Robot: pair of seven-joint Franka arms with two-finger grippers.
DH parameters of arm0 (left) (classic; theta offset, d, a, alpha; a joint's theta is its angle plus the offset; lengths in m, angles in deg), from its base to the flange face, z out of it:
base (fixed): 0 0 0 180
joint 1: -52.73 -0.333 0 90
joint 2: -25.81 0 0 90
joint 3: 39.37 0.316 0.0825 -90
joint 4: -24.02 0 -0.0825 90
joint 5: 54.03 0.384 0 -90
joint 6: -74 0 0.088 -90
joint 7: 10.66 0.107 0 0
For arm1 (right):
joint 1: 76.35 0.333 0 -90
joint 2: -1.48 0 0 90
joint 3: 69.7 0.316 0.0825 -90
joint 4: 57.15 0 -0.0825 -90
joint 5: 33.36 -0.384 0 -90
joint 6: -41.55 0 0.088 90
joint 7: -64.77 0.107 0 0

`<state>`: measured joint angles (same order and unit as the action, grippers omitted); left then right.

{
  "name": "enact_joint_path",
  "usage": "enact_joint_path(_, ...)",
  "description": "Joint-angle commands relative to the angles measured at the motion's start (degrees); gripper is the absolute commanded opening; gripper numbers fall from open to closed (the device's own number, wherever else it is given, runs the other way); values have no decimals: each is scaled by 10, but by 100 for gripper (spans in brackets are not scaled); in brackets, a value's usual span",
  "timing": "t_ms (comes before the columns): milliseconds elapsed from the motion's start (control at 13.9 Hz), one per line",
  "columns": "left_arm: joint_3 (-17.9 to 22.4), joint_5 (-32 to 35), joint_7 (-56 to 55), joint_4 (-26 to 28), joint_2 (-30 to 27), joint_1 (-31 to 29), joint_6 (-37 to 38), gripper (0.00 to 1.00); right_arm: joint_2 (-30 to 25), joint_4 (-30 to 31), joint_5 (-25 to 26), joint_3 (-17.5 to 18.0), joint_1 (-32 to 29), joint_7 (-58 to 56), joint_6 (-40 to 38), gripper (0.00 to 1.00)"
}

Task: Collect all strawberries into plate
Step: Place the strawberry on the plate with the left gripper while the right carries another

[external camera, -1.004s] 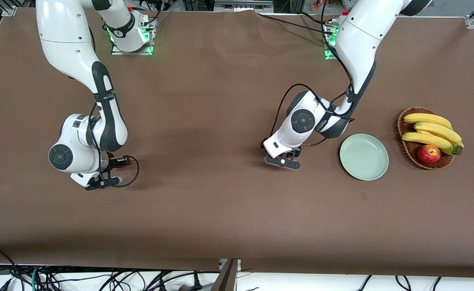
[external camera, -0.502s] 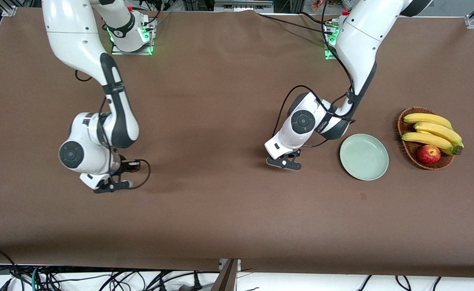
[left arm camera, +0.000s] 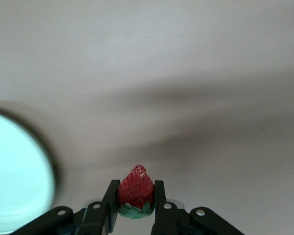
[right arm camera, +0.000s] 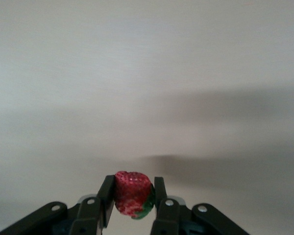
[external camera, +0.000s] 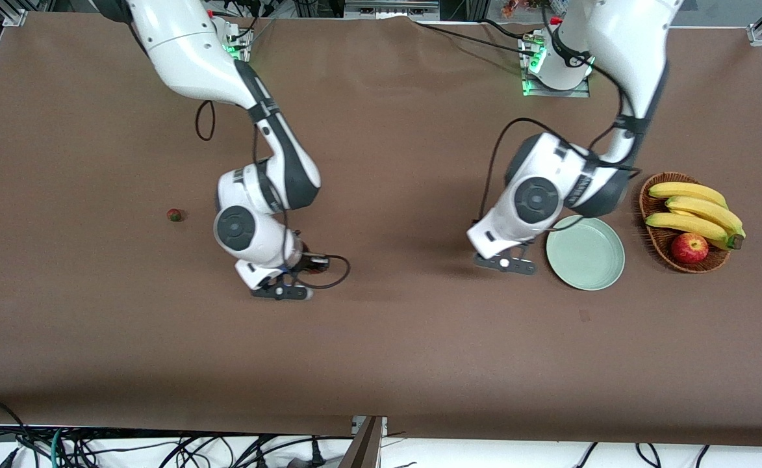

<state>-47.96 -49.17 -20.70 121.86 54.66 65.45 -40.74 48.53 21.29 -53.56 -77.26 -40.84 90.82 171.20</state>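
Left pincer (left arm camera: 135, 208) is clamped on a strawberry (left arm camera: 135, 188), hanging over the counter (external camera: 381, 338) just beside the plate (external camera: 585, 253), so it's closest; right pincer (right arm camera: 132, 205) grips another berry (right arm camera: 132, 193) mid-counter; third strawberry (external camera: 174, 214) lies toward the right arm's end.

The desk (external camera: 381, 338) wears matt brown cloth. The plate (external camera: 585, 252) looks glossy and smooth, the basket (external camera: 655, 239) is rough woven wicker, and the arms have shiny white plastic shells.
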Motion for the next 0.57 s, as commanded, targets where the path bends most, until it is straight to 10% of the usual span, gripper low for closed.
enact_joint_path(0, -6, 44, 108, 14, -6, -59, 23, 4, 65, -59, -6, 7, 63, 118, 77, 6)
enact_joint_path(502, -7, 119, 274, 48, 32, -164, -44, 5, 152, -115, 53, -9, 198, 349, 196, 17)
